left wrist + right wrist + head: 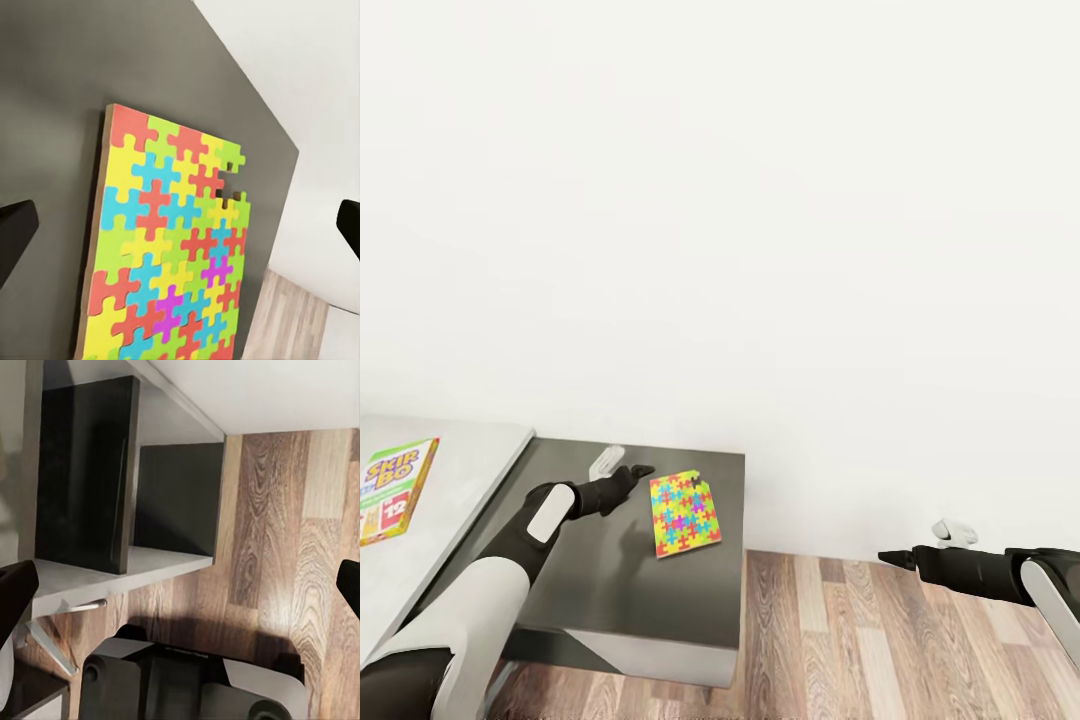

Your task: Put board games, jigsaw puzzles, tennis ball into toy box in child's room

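Observation:
A jigsaw puzzle [685,515] [165,247], a flat square of yellow, blue, pink and green pieces with one piece absent at a corner, lies on the dark grey part of the table [610,590]. My left gripper [638,472] [180,229] hovers just left of it, open, its fingers spread wide and holding nothing. One SKIP BO board game [395,490] lies flat on the pale grey top at far left. My right gripper [890,557] [180,592] hangs open over the wood floor, right of the table. The toy box, tennis ball and bed are out of view.
A plain white wall stands close behind the table. The dark top ends just right of the puzzle, with wood-plank floor [840,640] beyond. In the right wrist view I see the table's dark side panels [90,472] and my own base [187,682].

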Available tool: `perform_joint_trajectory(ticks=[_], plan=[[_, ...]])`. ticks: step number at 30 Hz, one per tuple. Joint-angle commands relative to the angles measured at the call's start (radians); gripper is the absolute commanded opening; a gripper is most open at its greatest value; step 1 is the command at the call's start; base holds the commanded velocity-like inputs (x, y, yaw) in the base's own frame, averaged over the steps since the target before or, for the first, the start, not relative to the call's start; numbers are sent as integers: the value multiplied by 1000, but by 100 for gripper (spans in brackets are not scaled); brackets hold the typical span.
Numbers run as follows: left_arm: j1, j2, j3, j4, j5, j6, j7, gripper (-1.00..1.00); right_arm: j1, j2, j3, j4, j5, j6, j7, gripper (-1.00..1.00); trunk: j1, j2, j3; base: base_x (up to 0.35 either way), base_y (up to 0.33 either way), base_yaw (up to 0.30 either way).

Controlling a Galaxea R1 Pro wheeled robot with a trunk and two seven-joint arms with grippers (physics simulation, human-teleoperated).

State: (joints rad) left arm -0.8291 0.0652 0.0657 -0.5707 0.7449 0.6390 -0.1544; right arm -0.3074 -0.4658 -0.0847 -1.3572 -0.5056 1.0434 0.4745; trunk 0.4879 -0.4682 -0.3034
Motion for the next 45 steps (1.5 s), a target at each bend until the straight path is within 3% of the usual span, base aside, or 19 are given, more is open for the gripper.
perform_joint_trajectory(ticks=[1, 34, 45], plan=[[-1, -1, 5, 0, -1, 7, -3, 100, -1, 0, -1, 0, 9, 4, 10, 100, 0, -2, -3, 0, 0, 0], [-1, -1, 5, 0, -1, 5, -3, 100, -1, 1, 0, -15, 9, 4, 10, 100, 0, -2, -57, 0, 0, 0], [-1, -2, 4, 0, -1, 5, -3, 100, -1, 0, 0, -19, 9, 4, 11, 100, 0, -2, -65, 0, 0, 0]])
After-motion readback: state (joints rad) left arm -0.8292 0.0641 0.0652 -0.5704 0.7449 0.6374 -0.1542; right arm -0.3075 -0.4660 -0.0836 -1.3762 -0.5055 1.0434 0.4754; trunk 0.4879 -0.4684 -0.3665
